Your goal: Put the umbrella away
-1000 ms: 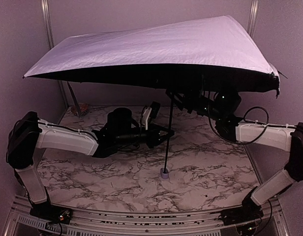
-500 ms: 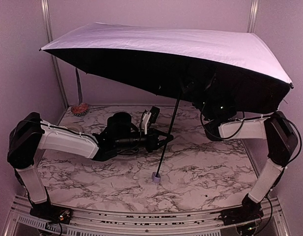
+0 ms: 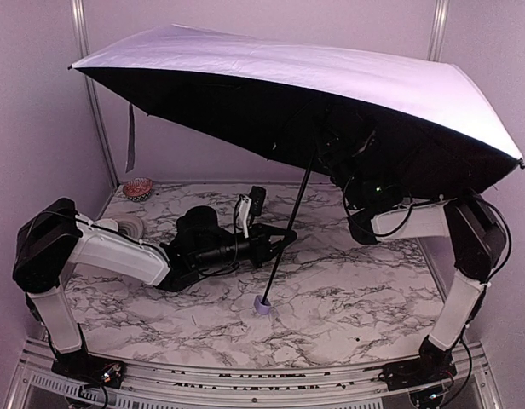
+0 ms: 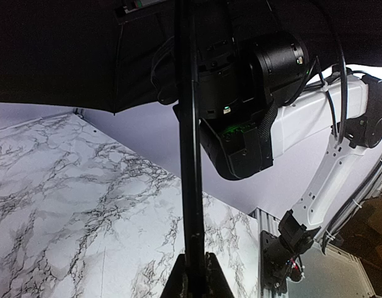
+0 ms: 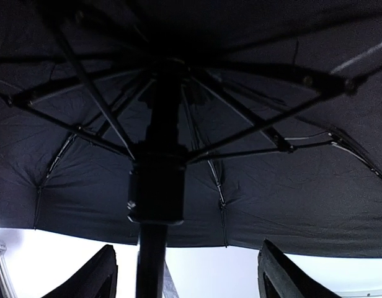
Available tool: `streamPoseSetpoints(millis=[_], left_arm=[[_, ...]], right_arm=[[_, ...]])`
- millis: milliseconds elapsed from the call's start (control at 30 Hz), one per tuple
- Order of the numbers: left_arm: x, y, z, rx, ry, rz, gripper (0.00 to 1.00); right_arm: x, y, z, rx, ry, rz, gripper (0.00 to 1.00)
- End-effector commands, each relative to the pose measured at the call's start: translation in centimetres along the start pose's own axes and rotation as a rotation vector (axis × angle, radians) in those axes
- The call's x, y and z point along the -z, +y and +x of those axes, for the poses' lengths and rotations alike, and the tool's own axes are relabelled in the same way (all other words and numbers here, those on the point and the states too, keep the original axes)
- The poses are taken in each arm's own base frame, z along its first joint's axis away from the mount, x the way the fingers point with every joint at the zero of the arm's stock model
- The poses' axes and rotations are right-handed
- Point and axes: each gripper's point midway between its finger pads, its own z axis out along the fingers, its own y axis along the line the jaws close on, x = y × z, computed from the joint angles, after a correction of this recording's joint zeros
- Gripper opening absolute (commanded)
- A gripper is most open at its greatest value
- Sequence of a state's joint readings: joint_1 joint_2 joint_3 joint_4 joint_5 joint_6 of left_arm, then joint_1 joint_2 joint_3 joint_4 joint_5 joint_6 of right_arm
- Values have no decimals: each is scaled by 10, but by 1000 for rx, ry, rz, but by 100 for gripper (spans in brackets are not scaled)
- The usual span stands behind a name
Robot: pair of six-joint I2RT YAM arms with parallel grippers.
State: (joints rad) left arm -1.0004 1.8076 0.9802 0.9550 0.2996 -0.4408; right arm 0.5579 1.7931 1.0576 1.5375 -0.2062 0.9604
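The umbrella is open, its lavender canopy tilted over the table, black lining underneath. Its thin black shaft slants down to the small lavender handle, which hangs above the marble. My left gripper is shut on the shaft low down; in the left wrist view the fingertips clamp the shaft. My right gripper is open under the canopy, its fingers wide apart around the shaft just below the runner, not touching it. In the top view it is lost in the dark lining.
A small patterned bowl sits at the back left corner. A pale round object lies by my left arm. The canopy spans almost from wall to wall. The right arm is folded close to the right wall.
The canopy's left side has risen and the umbrella has tilted. The handle has moved left above the marble. My right gripper has moved up and to the right under the canopy.
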Motion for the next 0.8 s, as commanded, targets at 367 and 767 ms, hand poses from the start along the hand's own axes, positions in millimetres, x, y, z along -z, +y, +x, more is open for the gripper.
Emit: streamPoseSetpoints(millis=[367,767], left_arm=[[10,-6,-63,-27,-392,0,0],[6,-16,-58,-52,-378,35,0]], right_arm=[[-2,61,-41,77,-164,-177,89],[-21,31,-9,58,0,-97,72]])
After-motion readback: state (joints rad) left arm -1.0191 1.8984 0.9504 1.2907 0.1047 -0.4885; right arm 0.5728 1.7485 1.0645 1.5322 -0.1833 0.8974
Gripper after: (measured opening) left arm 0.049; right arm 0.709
